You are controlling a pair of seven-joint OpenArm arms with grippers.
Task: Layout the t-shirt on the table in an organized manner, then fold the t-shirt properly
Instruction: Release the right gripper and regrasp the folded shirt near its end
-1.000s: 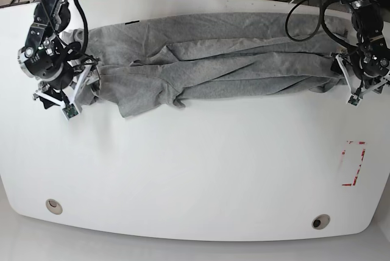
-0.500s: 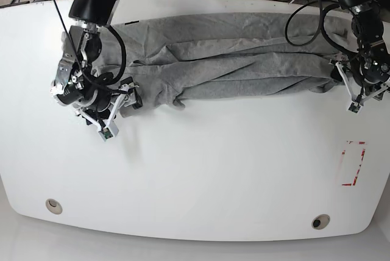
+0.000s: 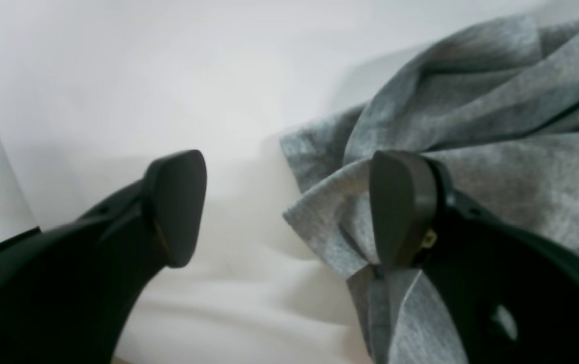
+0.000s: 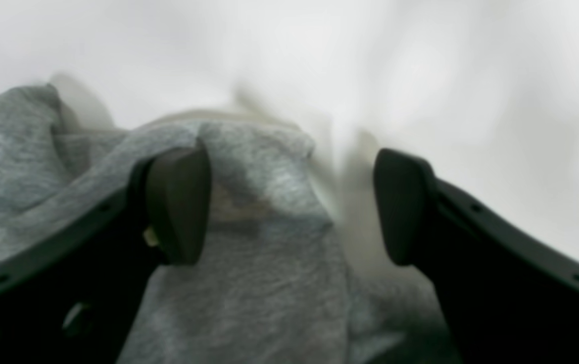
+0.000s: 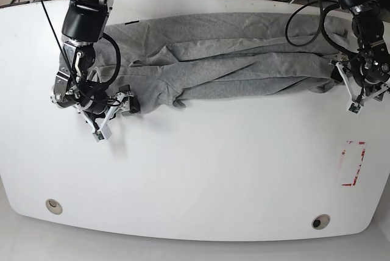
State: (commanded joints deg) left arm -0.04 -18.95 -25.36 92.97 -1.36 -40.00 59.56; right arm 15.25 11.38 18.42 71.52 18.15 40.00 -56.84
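The grey t-shirt (image 5: 231, 60) lies bunched and wrinkled in a long band across the far half of the white table (image 5: 213, 175). At the shirt's lower left corner, my right gripper (image 5: 119, 103) is open. In the right wrist view a blurred fold of the t-shirt (image 4: 264, 273) runs under one finger (image 4: 178, 202) and into the gap of the right gripper (image 4: 289, 202). My left gripper (image 5: 338, 73) is at the shirt's right end, also open (image 3: 289, 207). One finger (image 3: 400, 207) rests against the t-shirt's hem (image 3: 330, 217); the other finger (image 3: 176, 207) is over bare table.
A red tape rectangle (image 5: 353, 163) marks the table's right side. Two round grommet holes (image 5: 53, 205) (image 5: 320, 221) sit near the front edge. Cables (image 5: 304, 11) trail over the back right of the shirt.
The right arm swung from the shirt's left edge to its lower left corner, and the flap that hangs there is now partly hidden by the gripper. The left arm barely shifted.
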